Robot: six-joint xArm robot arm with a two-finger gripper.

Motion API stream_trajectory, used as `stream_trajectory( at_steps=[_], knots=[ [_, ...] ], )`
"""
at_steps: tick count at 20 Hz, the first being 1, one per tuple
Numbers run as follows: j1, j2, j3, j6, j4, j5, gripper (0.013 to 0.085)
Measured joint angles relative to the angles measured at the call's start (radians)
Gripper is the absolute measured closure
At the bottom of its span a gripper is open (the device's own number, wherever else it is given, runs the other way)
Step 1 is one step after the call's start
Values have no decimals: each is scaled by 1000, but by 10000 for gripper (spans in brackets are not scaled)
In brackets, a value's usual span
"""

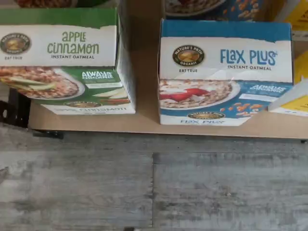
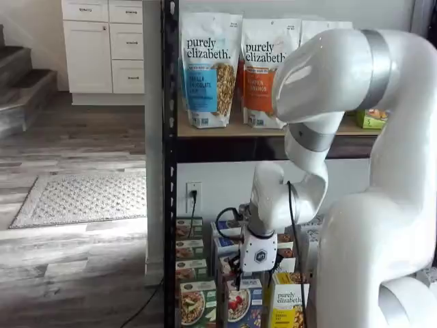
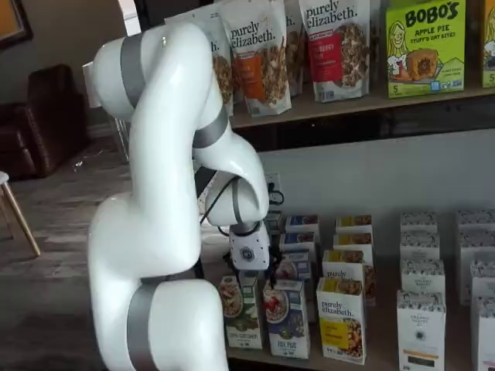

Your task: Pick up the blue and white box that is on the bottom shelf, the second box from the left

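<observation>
The gripper (image 2: 255,273) (finger state cannot be told) hangs just above and in front of the upright blue and white box (image 2: 244,303) on the bottom shelf (image 1: 144,122).

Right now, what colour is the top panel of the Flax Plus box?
White, with a blue strip above it, on the blue and white box; clearest in the wrist view.

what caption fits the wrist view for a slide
Blue and white box beside a green-fronted box on the bottom shelf, seen from above.
</observation>
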Motion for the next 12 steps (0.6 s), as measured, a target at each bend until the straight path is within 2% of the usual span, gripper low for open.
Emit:
stream_trajectory(
  at_steps=[9, 12],
  knots=[
    [-13, 136, -88, 47, -62, -50, 130],
    [-19, 165, -112, 50, -71, -61, 130]
  ],
)
